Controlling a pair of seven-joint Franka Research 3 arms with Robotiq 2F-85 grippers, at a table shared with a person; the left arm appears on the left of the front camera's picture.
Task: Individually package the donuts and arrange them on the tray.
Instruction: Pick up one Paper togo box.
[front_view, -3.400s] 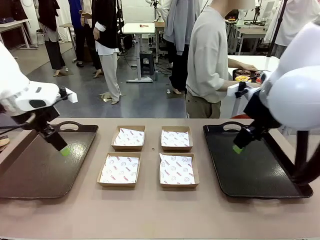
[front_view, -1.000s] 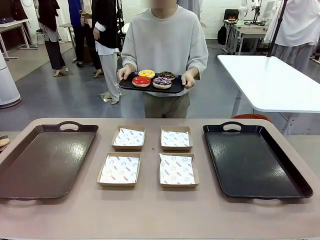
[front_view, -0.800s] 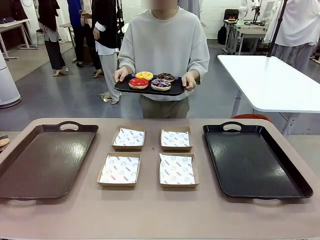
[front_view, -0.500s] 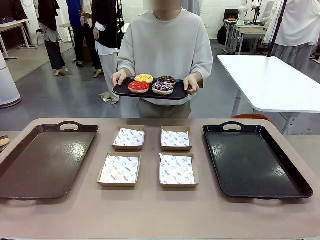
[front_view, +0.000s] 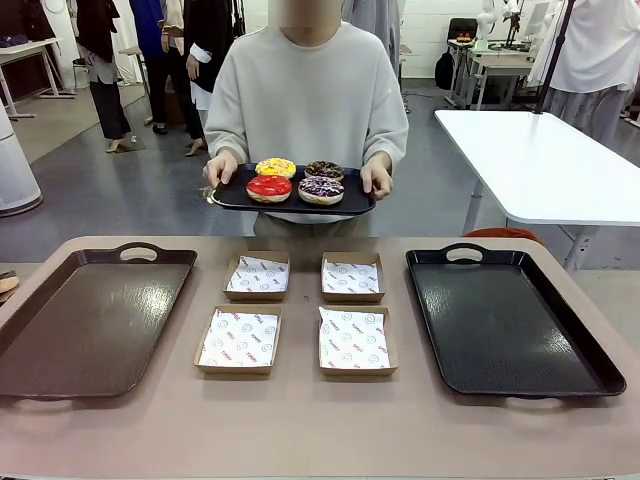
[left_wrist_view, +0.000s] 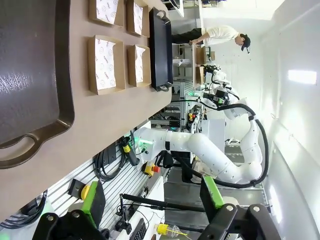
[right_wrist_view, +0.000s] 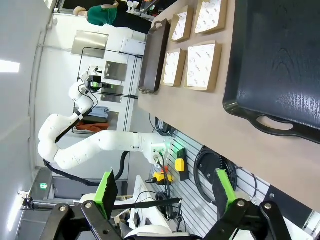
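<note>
Beyond table, four glossy donuts, yellow, red, chocolate, sprinkled; left gripper, right gripper wide apart, empty.

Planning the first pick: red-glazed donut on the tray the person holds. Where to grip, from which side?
Come from above. The red-glazed donut lies flat, with the yellow donut behind and the sprinkled donut close beside. Probably pinch its near wall, one finger in the hole, one outside, by the near rim of the small tray.

Before you, a tan desk, a dark brown tray lying at the robot's left, a black tray at its right, four shallow cardboard boxes between them, two rows of two, apart, each lined with printed white paper
</note>
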